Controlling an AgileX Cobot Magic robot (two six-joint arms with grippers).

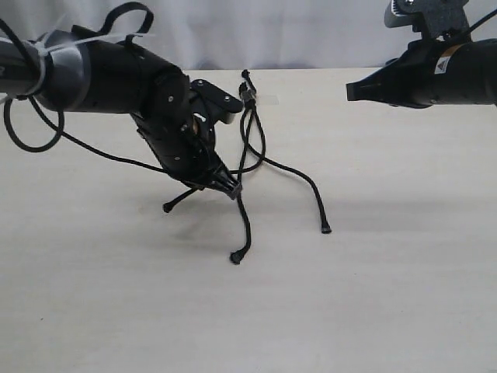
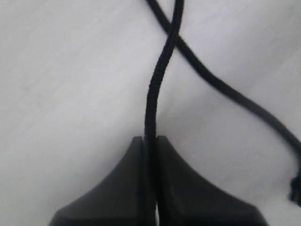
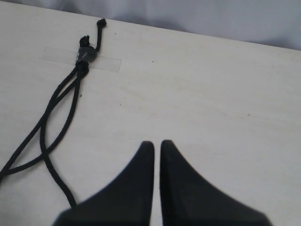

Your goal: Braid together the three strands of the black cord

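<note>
The black cord's knotted head (image 1: 248, 93) is taped to the table at the back, also seen in the right wrist view as the head (image 3: 84, 54). Its three strands trail toward the front, their tips lying at the left tip (image 1: 167, 207), the middle tip (image 1: 235, 258) and the right tip (image 1: 326, 229). My left gripper (image 1: 231, 189) is low over the table, shut on the left strand (image 2: 151, 99), which crosses another strand (image 2: 221, 87) just beyond the fingertips. My right gripper (image 1: 349, 92) hovers high at the right, fingers (image 3: 143, 155) together and holding nothing.
A strip of clear tape (image 3: 106, 61) pins the cord's head to the pale table (image 1: 388, 295). A thin black robot cable (image 1: 31, 144) loops under the left arm. A white cloth backdrop (image 1: 311, 31) runs along the table's far edge.
</note>
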